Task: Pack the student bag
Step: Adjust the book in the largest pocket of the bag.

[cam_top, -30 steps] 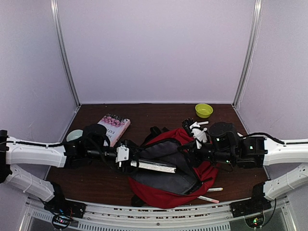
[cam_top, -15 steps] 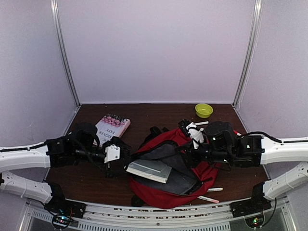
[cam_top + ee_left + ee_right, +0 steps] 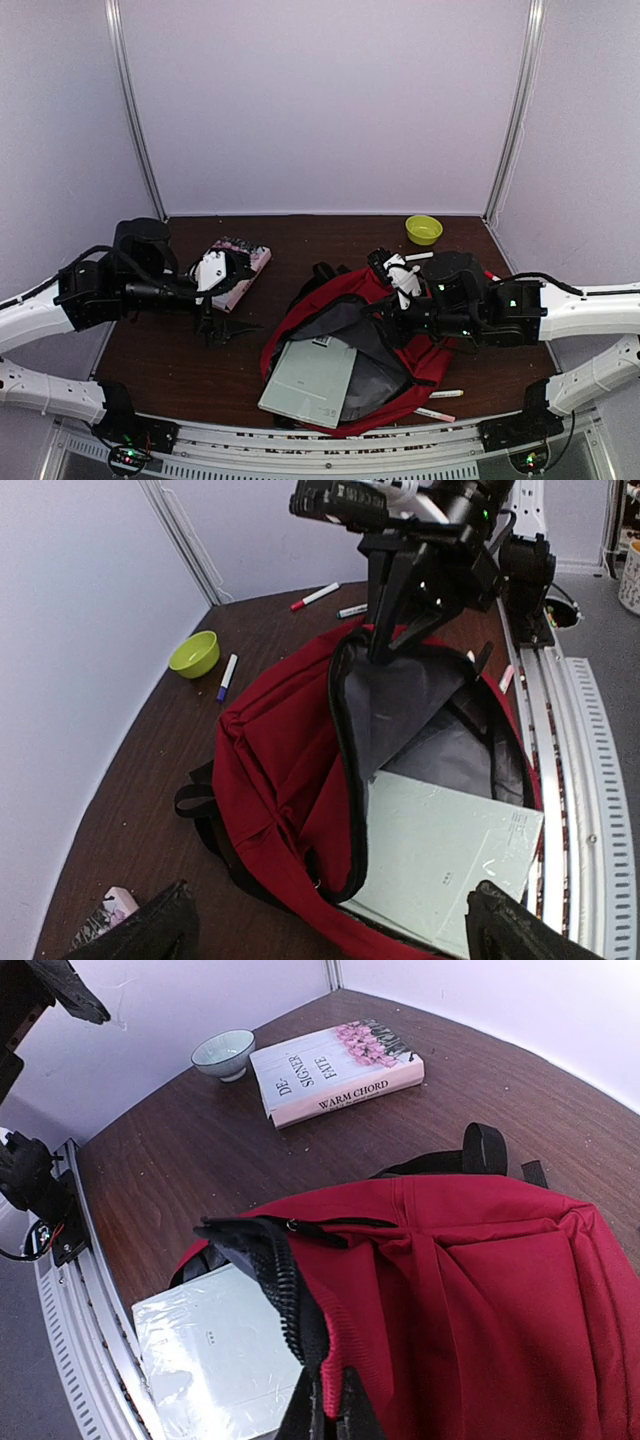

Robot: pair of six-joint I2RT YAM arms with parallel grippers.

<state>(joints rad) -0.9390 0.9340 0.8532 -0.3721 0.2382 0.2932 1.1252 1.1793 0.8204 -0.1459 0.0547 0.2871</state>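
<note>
The student bag (image 3: 352,290) (image 3: 280,750) (image 3: 480,1280), a red backpack, lies in the middle of the table with its mouth held up. My right gripper (image 3: 386,308) (image 3: 330,1412) is shut on the bag's zipper edge; the left wrist view shows that gripper (image 3: 400,610) lifting the grey-lined flap. A pale green book (image 3: 312,380) (image 3: 450,850) (image 3: 210,1360) lies flat, half inside the mouth and half sticking out toward the near edge. My left gripper (image 3: 230,332) (image 3: 330,930) hangs open and empty to the left of the bag, apart from the book.
A white book with pink flowers (image 3: 238,266) (image 3: 335,1070) lies at the back left, a pale bowl (image 3: 222,1052) beside it. A green bowl (image 3: 423,229) (image 3: 194,653) sits at the back right. Markers (image 3: 433,413) (image 3: 228,676) lie around the bag.
My left gripper opened, let go of the pale green book and pulled back to the left. The book dropped flat in the bag's mouth. The right gripper kept its hold.
</note>
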